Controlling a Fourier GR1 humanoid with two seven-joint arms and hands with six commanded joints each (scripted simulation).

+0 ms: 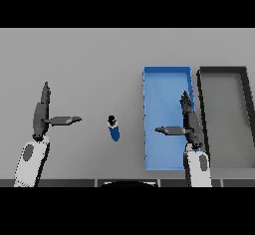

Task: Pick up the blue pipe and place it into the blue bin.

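blue pipe on the table, both hands spread, bins to the right

the blue bin lies on the grey table right of centre, a long tray with its long side running away from the robot. nothing shows on its floor; the only thing over it is the right hand, which hangs above its right-hand part. just beside the bin's right wall lies a dark-rimmed grey bin of much the same shape, and nothing shows inside it either.

the blue pipe lies on the bare table left of the blue bin, apart from its left wall and between the two hands. its long axis runs roughly away from the robot, with a slight slant. the far end carries a dark tip, perhaps a cap or the pipe's open mouth; the view is too coarse to say which. the blue body points back toward the robot.

the left hand shows at the left, well apart from the pipe, fingers straight and pointing away, thumb stuck out sideways toward the pipe without reaching it. the right hand is spread likewise, fingers straight along the bin's length, thumb pointing left across the bin floor. neither hand holds or touches anything.
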